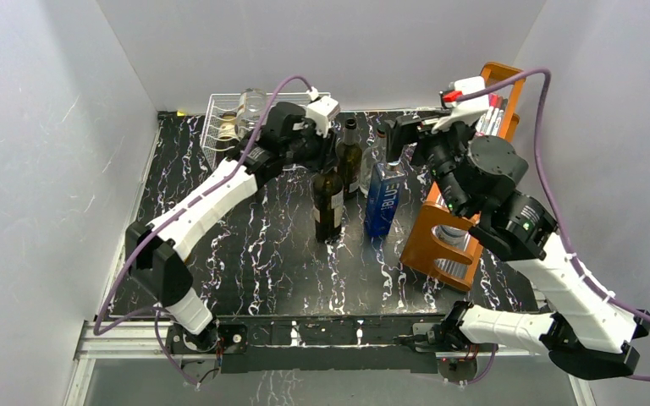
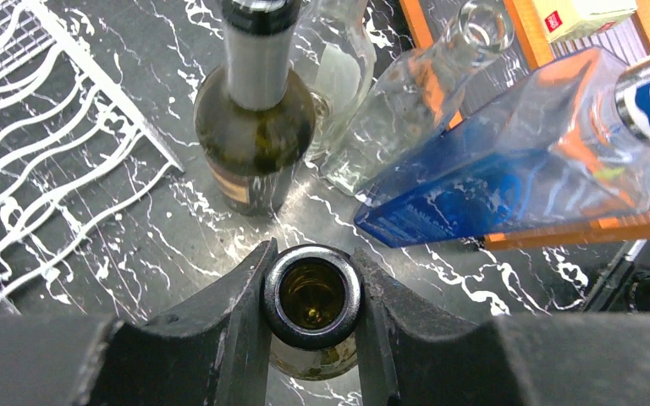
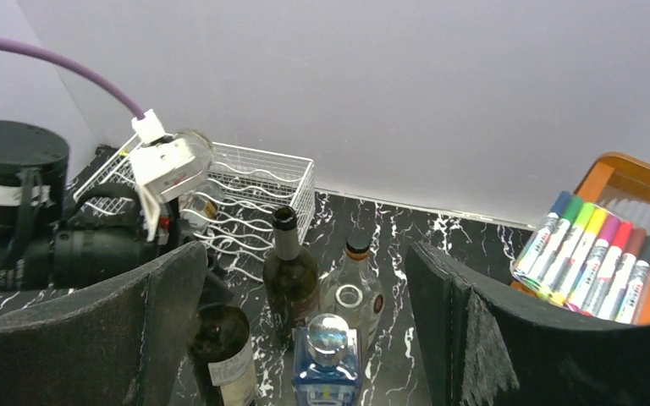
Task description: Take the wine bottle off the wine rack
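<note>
The left pincer is clenched on the neck of the dark green glass wine bottle, just under the rim, probably to keep it upright. The bottle is near the middle of the black marbled surface, well apart from the silver-white wire wine rack in the far left corner. The right pincer is released and holds nothing.

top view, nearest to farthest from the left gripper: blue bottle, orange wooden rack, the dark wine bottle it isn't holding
1. The rear dark wine bottle, just right of the left gripper, which grips the front wine bottle by the neck.
2. The blue bottle, further right, toward the arm bases.
3. The orange wooden rack, far right.
</note>
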